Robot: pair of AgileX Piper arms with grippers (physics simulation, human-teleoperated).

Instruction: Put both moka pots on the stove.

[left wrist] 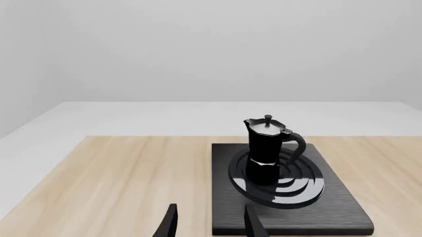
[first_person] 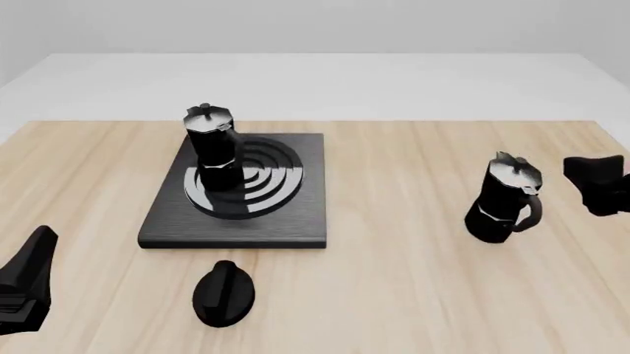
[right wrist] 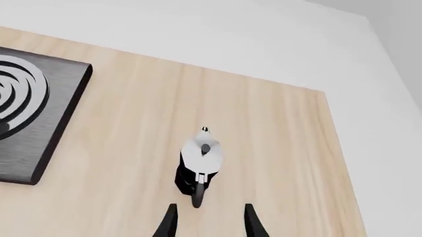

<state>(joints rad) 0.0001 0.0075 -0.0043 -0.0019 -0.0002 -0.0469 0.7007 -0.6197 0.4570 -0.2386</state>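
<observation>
One moka pot (first_person: 212, 147) stands upright on the burner rings of the stove (first_person: 295, 214); it also shows in the left wrist view (left wrist: 267, 148) on the stove (left wrist: 329, 207). The second moka pot (first_person: 504, 199) stands upright on the wooden table at the right, handle toward the front right; it shows in the right wrist view (right wrist: 199, 165). My left gripper (left wrist: 207, 224) is open and empty, pulled back near the table's front left, short of the stove. My right gripper (right wrist: 207, 222) is open and empty, to the right of the second pot's handle. The stove's corner shows in the right wrist view (right wrist: 39, 123).
A flat oval black knob (first_person: 223, 293) lies on the table in front of the stove. The left arm (first_person: 25, 284) sits at the front left edge, the right arm (first_person: 595, 181) at the right edge. The wooden table (first_person: 394, 280) ends in a white floor behind.
</observation>
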